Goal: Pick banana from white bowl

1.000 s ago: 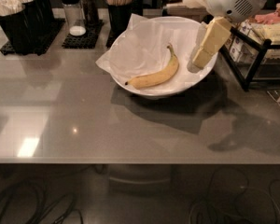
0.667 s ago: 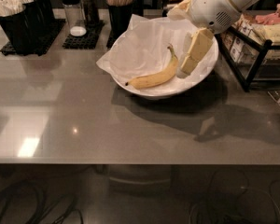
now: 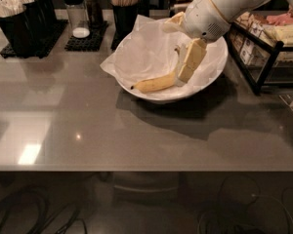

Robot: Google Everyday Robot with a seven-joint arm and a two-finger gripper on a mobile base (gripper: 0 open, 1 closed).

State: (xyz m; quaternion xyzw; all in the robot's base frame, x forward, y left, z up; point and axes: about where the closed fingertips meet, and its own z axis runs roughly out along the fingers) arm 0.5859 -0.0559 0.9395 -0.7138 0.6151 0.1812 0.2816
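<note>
In the bowl (image 3: pixel 211 71), on its paper (image 3: pixel 136 52) lining, the banana (image 3: pixel 154 85) lies with its long axis curving from the brown tip near the bowl's front-left rim round to the stem in the bowl's right half. The gripper (image 3: pixel 184 74) is low in that right half, at the banana's stem end, touching or just beside it; it is fully open. The banana's body runs leftward from the gripper, so the grasp probably belongs near the stem.
</note>
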